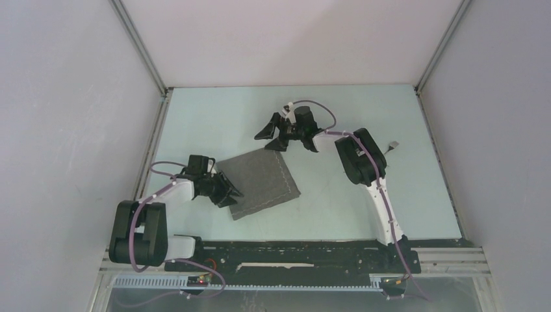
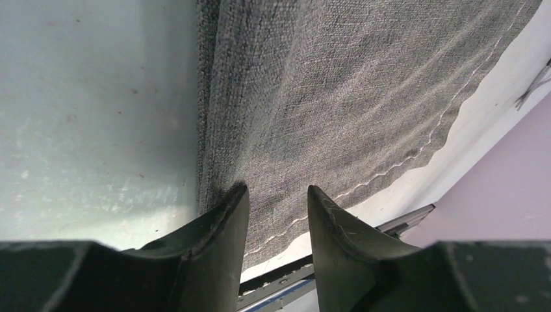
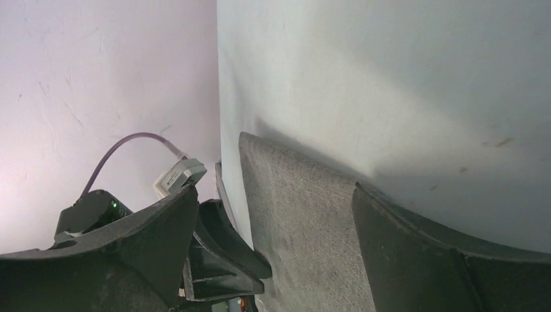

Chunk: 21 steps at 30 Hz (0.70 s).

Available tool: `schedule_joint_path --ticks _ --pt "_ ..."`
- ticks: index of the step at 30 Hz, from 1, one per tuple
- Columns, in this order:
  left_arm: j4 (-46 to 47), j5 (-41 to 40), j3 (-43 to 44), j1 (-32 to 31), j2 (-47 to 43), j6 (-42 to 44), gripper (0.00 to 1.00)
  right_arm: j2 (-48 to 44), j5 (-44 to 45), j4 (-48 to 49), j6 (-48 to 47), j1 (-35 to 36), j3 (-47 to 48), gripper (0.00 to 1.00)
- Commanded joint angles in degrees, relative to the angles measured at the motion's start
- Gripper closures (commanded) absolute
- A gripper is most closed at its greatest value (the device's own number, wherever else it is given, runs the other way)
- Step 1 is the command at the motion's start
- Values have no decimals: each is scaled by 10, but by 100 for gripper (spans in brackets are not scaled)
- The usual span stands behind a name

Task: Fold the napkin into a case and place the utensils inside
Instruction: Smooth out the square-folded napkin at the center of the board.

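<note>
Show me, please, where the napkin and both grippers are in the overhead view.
napkin (image 1: 265, 181): top view, centre of the cloth.
left gripper (image 1: 230, 194): top view, midway between its fingertips.
right gripper (image 1: 266, 140): top view, midway between its fingertips.

A pale mint counter fills the floor of a booth with plain white walls: a back wall, a left wall and a right wall. Silvery metal posts run up the two back corners. Along the near edge lies a black mounting rail, and just in front of it a pale slotted strip. A small grey plug-like piece rests on the counter near the right wall. Close up, the counter shows faint dark specks and scuffs.
</note>
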Motion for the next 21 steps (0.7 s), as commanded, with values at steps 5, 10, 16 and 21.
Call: schedule_joint_path --ticks 5,10,16,21 --pt "-67 -14 60 -4 -80 48 50 -89 11 -306 -168 -30 80 0" --pt "-157 -47 95 -5 -167 43 47 -272 139 -555 -329 -19 -14 0" --pt "-146 -87 5 -5 -216 4 46 -432 205 -553 -261 21 -245 14" --pt "-102 -70 -35 -14 -201 -18 45 -460 236 -513 -176 47 -302 30"
